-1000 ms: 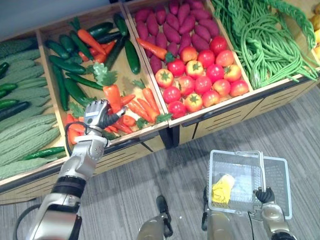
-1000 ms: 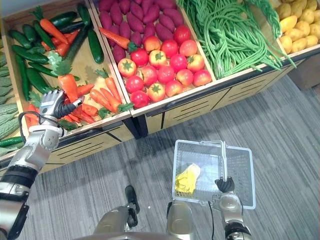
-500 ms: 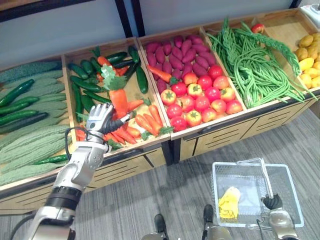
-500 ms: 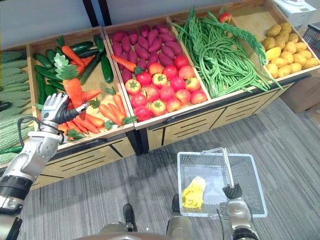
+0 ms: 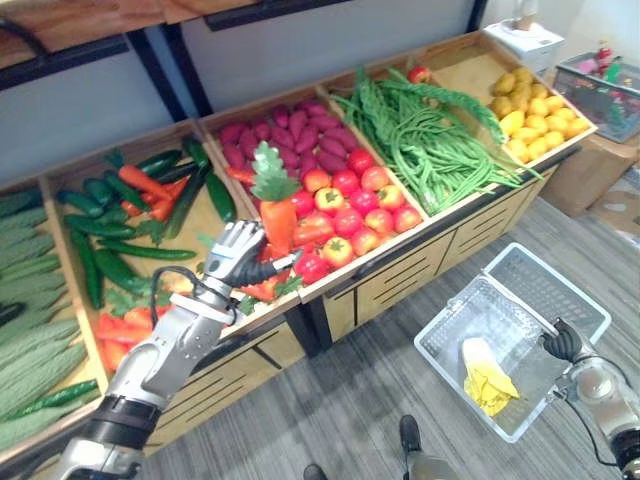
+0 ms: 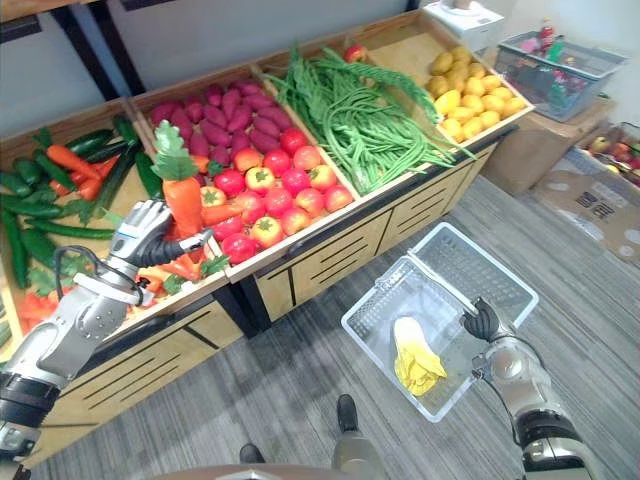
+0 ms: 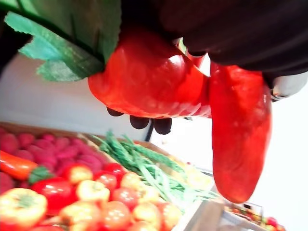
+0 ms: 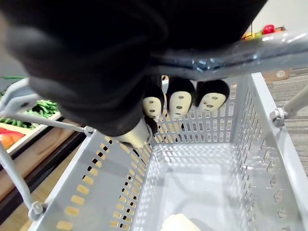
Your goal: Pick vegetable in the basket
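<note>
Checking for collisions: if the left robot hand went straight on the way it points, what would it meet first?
Probably the tomatoes, past the carrot the left robot hand grips; height above them is unclear.

We find open air between the left hand [image 5: 232, 262], curled round the orange carrot with a green leafy top [image 5: 277, 218] above the wooden stand's front lip [image 5: 365, 260], and the grey perforated plastic basket [image 5: 450, 315] well off to its right. Under that gap lies bare grey striped carpet [image 5: 340, 400]. The basket's mouth opens upward, but its thin metal handle [image 8: 240, 55] crosses it, clasped by the right hand [image 5: 562, 343]. A limp yellow item [image 5: 487, 372] covers part of the basket's bottom. A brown box [image 5: 580, 185] stands beyond.
</note>
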